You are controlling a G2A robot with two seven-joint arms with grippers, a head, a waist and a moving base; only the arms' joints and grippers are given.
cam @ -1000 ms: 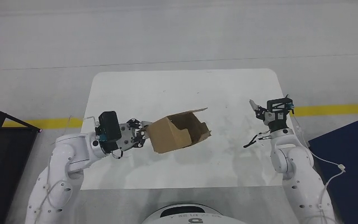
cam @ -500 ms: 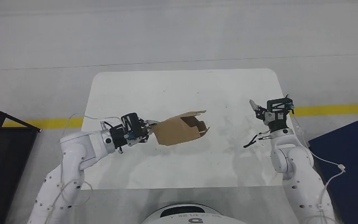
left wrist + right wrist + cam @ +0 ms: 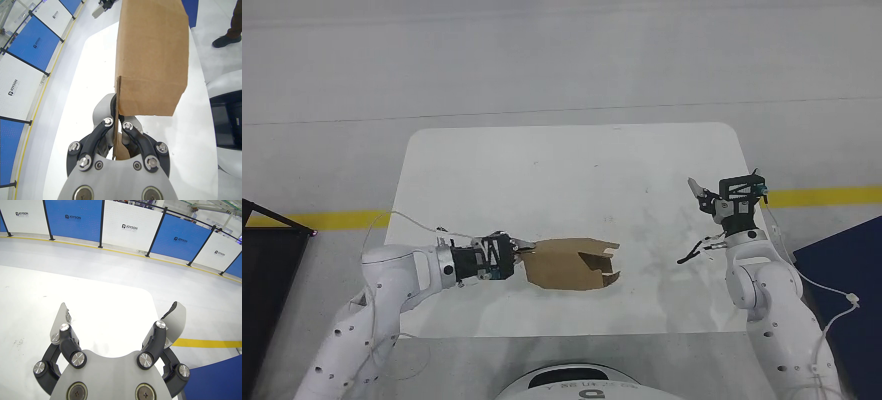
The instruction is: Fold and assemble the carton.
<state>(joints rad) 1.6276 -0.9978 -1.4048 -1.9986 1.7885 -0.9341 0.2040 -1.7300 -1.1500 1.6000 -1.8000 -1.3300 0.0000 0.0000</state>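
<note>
A brown cardboard carton (image 3: 570, 265) is held on its side over the front middle of the white table (image 3: 562, 170), its open end with loose flaps pointing right. My left gripper (image 3: 518, 259) is shut on a flap at the carton's left end; in the left wrist view the fingers (image 3: 111, 108) pinch that cardboard edge and the carton (image 3: 151, 56) stretches away from them. My right gripper (image 3: 701, 217) stands open over the table's right edge, well clear of the carton, with nothing between its fingers (image 3: 63, 311).
The table's back half and right side are bare. A yellow floor line (image 3: 327, 218) runs past both sides of the table. Blue and white barrier panels (image 3: 128, 226) ring the floor. A dark object (image 3: 267, 265) stands at the left edge.
The left arm has moved down and turned the carton, which is now held lower and flatter with its opening facing right. The right arm has not moved.
</note>
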